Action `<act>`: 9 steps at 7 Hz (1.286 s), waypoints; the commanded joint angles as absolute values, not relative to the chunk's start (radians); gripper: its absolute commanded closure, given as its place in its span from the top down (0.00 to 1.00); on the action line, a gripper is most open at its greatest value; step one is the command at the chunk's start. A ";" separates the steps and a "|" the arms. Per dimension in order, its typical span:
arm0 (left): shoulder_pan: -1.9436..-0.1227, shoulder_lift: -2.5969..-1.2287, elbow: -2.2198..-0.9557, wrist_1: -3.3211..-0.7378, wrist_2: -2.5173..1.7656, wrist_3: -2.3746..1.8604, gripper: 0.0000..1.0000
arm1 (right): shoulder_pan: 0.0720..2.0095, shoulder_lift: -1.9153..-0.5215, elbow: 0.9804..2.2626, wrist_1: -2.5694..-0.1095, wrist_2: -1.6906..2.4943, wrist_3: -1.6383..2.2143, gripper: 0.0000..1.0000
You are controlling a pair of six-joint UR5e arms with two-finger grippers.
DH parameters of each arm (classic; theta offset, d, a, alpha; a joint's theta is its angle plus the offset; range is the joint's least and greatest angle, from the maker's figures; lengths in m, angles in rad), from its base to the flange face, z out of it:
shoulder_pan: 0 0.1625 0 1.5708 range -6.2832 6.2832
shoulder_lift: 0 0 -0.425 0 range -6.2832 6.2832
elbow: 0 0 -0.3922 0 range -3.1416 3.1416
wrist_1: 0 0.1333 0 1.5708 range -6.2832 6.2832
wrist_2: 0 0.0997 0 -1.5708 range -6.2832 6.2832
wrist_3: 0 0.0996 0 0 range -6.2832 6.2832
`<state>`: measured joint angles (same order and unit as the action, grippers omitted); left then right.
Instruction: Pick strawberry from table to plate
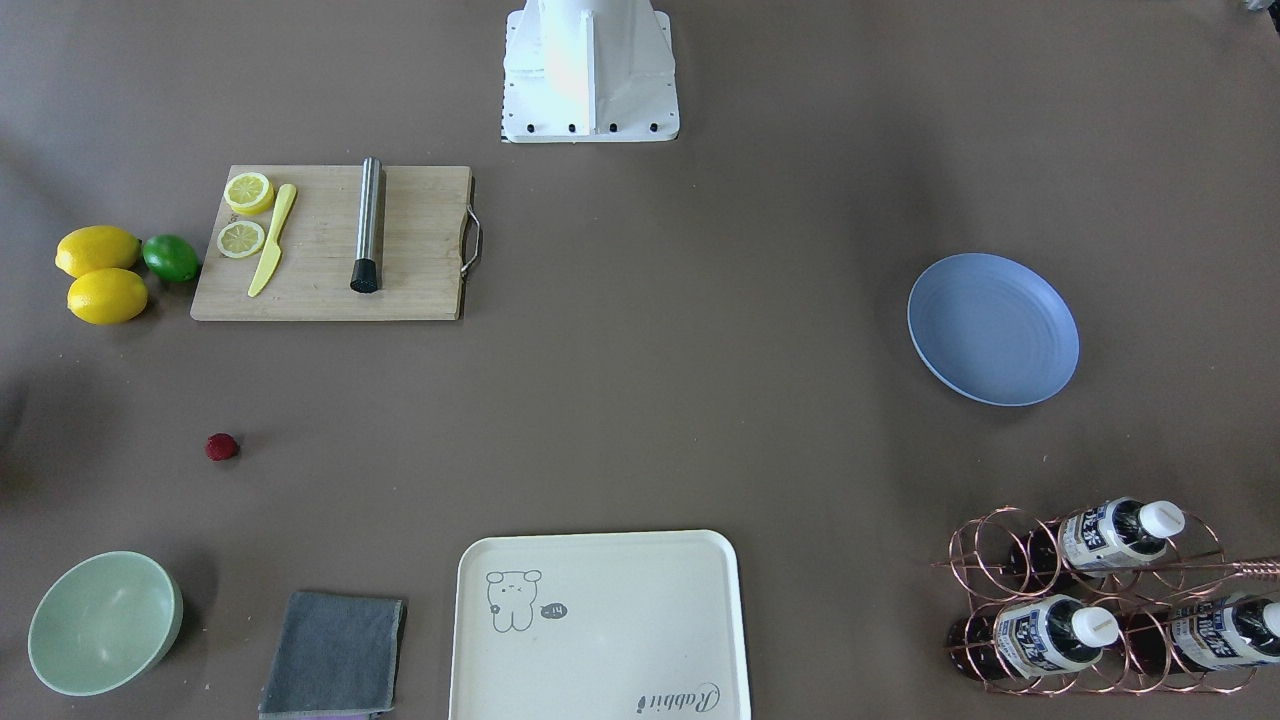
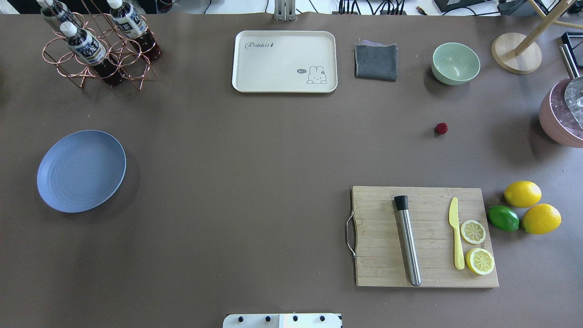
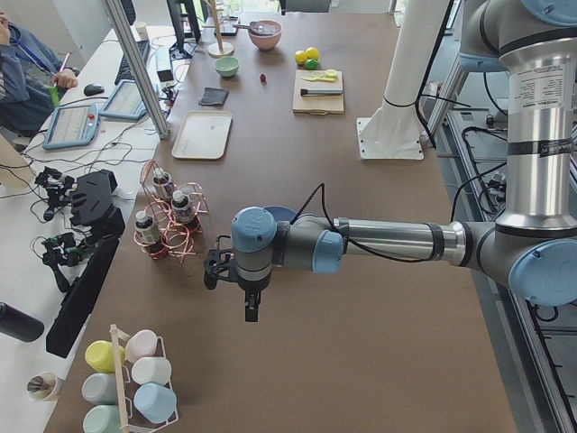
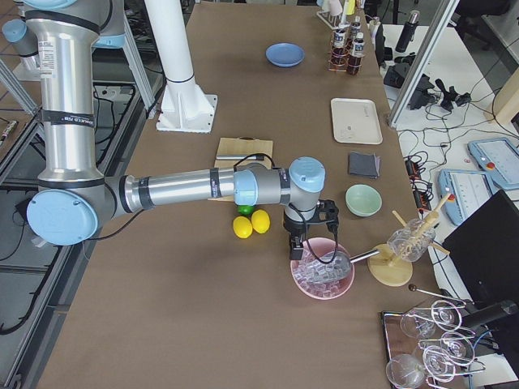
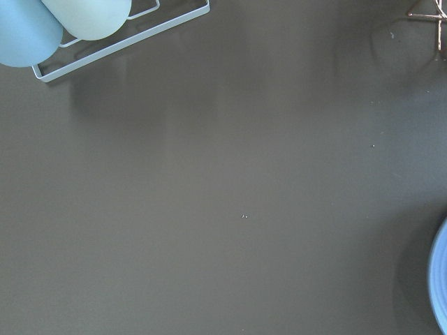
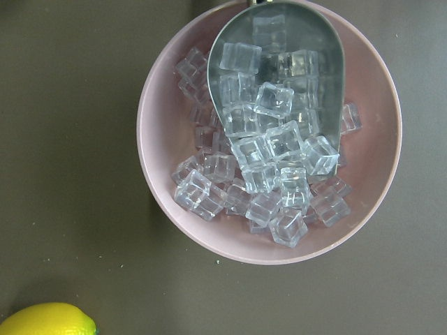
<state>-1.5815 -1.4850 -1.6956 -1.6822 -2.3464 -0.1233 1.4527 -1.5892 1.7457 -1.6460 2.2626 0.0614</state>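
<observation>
While the strawberry (image 2: 441, 128) lies on the tabletop (image 2: 255, 182) right of the plate (image 2: 81, 171), we cannot tell if the left gripper (image 3: 251, 313) is clenched. Likewise the right gripper (image 4: 298, 252).

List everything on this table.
strawberry: one, red, bare table
plate: one, blue, left
cutting board: one, wooden, right
rod: one, steel, on board
knife: one, yellow, on board
lemon slices: two, yellow, on board
lemons: two, yellow, beside board
lime: one, green, beside lemons
tray: one, cream, far edge
cloth: one, grey, beside tray
bowl: one, green, beside cloth
ice bowl: one, pink, right
bottles: three, dark, far left
left arm: one, grey, near plate
right arm: one, grey, over ice bowl
</observation>
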 commanded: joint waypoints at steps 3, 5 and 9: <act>-1.580 -1.483 -1.689 -1.687 -2.439 -0.118 0.98 | 1.453 -1.589 1.744 -1.646 2.263 0.061 1.00; -1.580 -1.485 -1.695 -1.689 -2.439 -0.117 0.98 | 1.454 -1.591 1.744 -1.646 2.263 0.061 1.00; -1.582 -1.496 -1.684 -1.684 -2.431 -0.118 0.98 | 1.460 -1.589 1.743 -1.646 2.263 0.061 1.00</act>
<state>-1.5809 -1.4917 -1.6862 -1.6865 -2.4329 -0.1179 1.4597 -1.5894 1.7437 -1.6460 2.2626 0.0614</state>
